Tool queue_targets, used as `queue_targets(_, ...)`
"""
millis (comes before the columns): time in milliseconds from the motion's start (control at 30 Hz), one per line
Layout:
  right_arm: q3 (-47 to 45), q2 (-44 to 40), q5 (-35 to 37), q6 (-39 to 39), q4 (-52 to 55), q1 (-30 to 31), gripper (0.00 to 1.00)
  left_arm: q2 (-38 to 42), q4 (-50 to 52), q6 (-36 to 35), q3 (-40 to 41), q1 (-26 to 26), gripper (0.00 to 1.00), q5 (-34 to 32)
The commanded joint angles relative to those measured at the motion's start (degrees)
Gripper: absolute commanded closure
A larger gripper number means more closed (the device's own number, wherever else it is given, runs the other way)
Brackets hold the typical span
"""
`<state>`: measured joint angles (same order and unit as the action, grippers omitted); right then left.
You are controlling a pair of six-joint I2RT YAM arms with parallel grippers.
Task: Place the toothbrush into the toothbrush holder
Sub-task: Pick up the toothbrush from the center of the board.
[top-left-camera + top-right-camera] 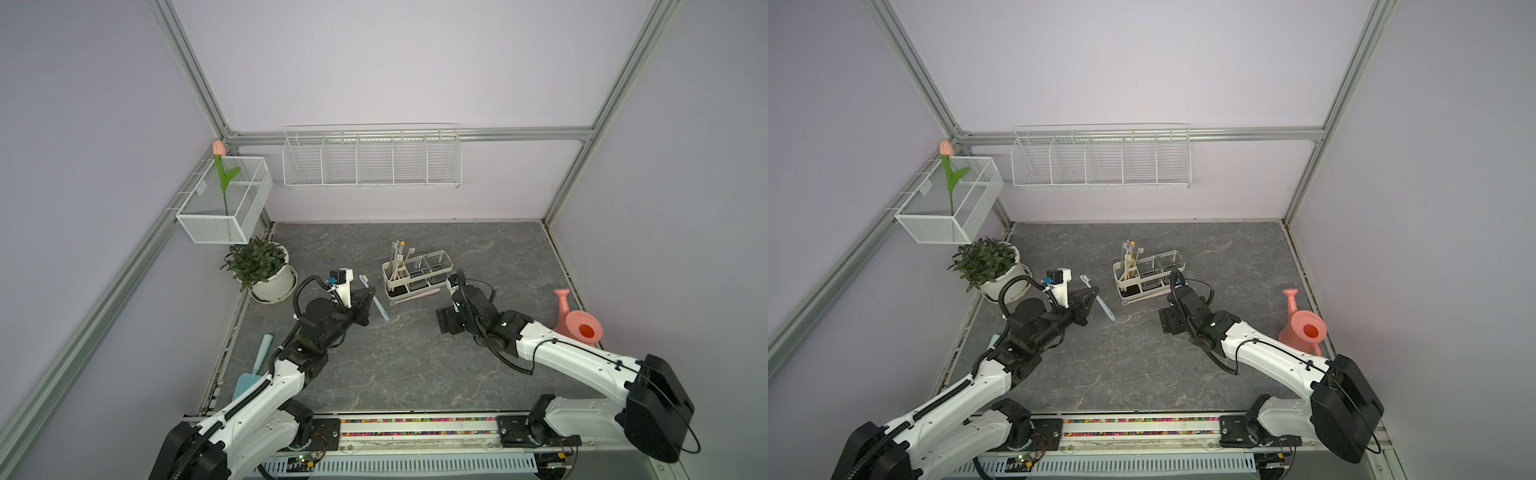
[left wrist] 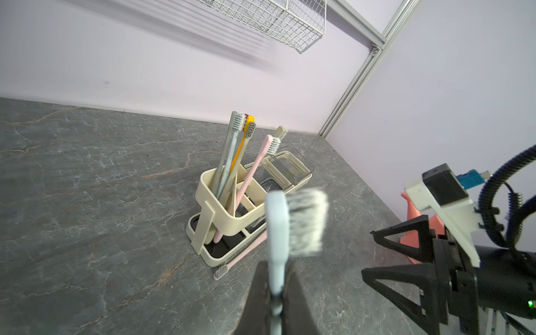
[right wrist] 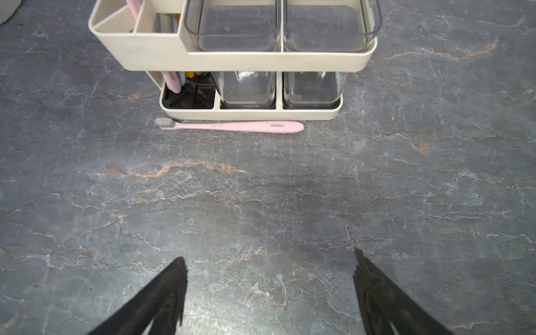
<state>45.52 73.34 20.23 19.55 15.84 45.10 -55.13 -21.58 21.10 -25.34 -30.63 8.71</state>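
Toothbrush holder [image 2: 229, 219] stands on the tabletop [image 3: 261, 188], several brushes upright in its divided end compartment, two clear cups alongside. Blue toothbrush [image 2: 277, 232]: clamped by the handle in the closed left pincer [image 2: 275, 290], bristle end beyond the jaws, near the toothbrush holder's brush end and not touching it. Pink toothbrush [image 3: 232, 126] lies flat just beside the holder's base. Right pincer [image 3: 269, 261]: jaws spread wide, gripping nothing, facing the holder's long side, apart from it.

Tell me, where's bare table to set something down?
Widest: table centre, between left gripper holding the blue toothbrush, right gripper and toothbrush holder. Also behind the holder. Crowded: pink toothbrush along its front; potted plant, trowel, watering can at the edges.
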Motion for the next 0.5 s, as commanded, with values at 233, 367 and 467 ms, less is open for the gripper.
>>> queue_targets(233,0.10,1.50,-2.50,0.60,-0.76,-0.82,0.08,-14.31,-7.07,-7.25,-14.42,-0.05,1.00,-1.65)
queue_targets(367,-0.96,-0.48,-3.40,-0.13,-0.54,-1.33,0.08,-19.15,-10.86,-12.52,-19.84,-1.06,1.00,1.21)
queue_targets(467,-2.32,-2.67,-3.95,-0.65,-0.63,-1.83,0.08,-22.57,-9.15,-18.85,-24.67,-3.23,1.00,1.09)
